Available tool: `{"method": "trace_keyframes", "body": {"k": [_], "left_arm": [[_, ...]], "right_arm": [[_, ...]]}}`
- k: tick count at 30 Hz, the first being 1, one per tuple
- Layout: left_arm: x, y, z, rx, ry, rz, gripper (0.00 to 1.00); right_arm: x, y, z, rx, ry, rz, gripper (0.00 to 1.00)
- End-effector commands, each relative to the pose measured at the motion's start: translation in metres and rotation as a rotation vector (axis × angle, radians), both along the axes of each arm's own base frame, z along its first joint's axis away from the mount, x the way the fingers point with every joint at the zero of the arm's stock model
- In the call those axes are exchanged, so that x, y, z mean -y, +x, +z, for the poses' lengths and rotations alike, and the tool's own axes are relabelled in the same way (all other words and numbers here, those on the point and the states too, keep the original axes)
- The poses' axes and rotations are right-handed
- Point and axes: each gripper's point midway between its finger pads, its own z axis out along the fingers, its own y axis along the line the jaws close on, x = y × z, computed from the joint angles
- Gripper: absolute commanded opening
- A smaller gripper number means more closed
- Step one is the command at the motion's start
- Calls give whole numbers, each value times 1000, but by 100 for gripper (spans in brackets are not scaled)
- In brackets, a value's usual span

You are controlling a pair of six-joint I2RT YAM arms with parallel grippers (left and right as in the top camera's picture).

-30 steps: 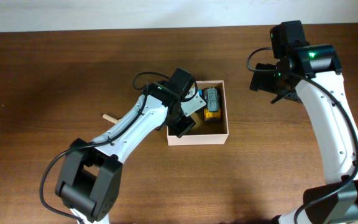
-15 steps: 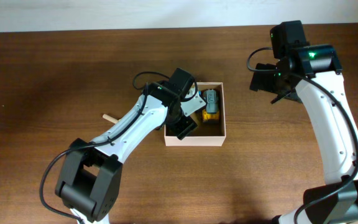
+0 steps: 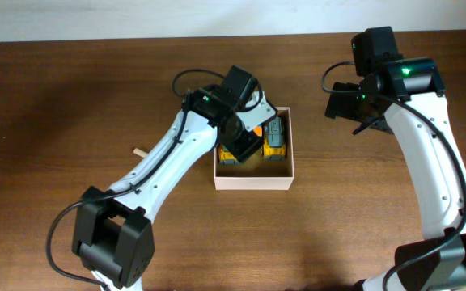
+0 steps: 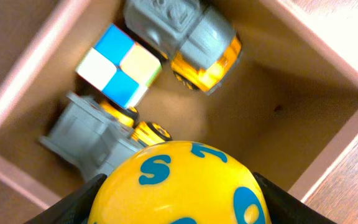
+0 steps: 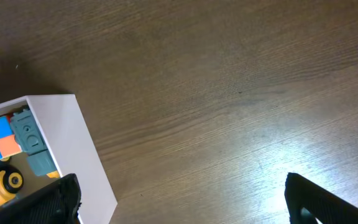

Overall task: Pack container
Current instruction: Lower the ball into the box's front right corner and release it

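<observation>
My left claw [image 4: 178, 200] hangs over the container [image 3: 257, 183], and its dark fingers [image 4: 73, 205] flank a yellow ball [image 4: 179, 177] with blue lettering. The jaws stand about a ball's width apart. From this close I cannot tell whether the pads are pressing on it or have let go.

Beneath the ball lie a grey toy truck [image 4: 92, 137], a colour-block cube [image 4: 120, 65] just beside it, and a second grey-and-yellow truck [image 4: 188, 34] against the far wall. The bare cardboard floor shows on the other side of the ball from the near truck.

I judge this to be the lift of the ball out of the container. To set it back down, I would nudge the claw toward that bare patch so the ball does not end up perched on the truck, since the walls are shallow and a ball rolls. Then I would go low, spread the jaws fully and rise straight up, so neither finger catches the rim or drags a toy.

The container sits mid-table [image 5: 229, 74]. My right claw [image 5: 185, 202] hangs well off to its side, spread wide and holding nothing.
</observation>
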Motion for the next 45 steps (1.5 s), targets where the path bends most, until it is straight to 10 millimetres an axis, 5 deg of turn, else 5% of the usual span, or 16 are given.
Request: {"method": "trace_keyframes", "body": {"k": [1,13,32,45], "left_arm": [[4,4,11,10,-14,9,70],[-47,-25,-4,-91,233,47,71],[-33,-31,-6,-133,159,25,71],[-33,-38,-25,-164,158,20,71]], "right_arm": [[5,-1,10,29,-15,-11,99],[5,-1,10,29,-15,-11,99],[5,-1,10,29,-15,-11,99],[5,-1,10,29,-15,-11,99]]}}
